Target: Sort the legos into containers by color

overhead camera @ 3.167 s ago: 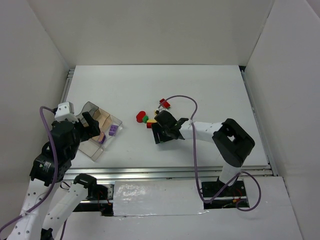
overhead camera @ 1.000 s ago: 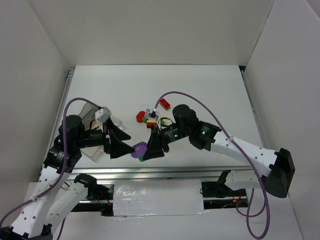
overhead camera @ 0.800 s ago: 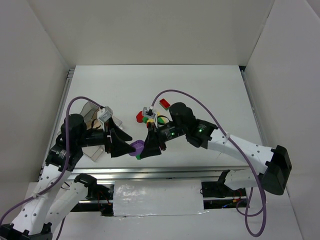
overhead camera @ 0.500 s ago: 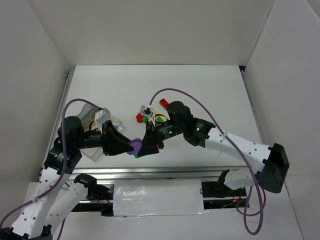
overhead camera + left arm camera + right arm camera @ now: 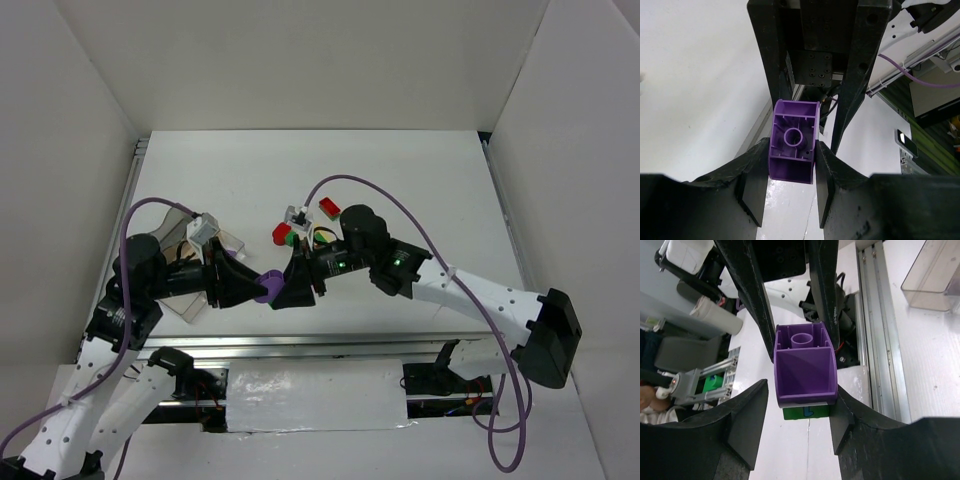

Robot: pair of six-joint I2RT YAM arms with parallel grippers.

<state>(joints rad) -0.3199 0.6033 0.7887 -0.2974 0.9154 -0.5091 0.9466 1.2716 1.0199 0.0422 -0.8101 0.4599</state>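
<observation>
Purple hollow brick [image 5: 792,142] with a green brick [image 5: 806,411] stuck on, clamped in left fingers [image 5: 752,185]; right fingers [image 5: 747,415] flank it, grip unclear.

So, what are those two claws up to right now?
Left gripper shut on one purple brick, right gripper part open around it. Green brick stuck on at the right gripper's end. Tray partly under left arm.

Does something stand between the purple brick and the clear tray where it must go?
Only the left gripper, gripping the purple brick, lies toward the tray. The right gripper's fingers flank it, and a green brick sits against it.
</observation>
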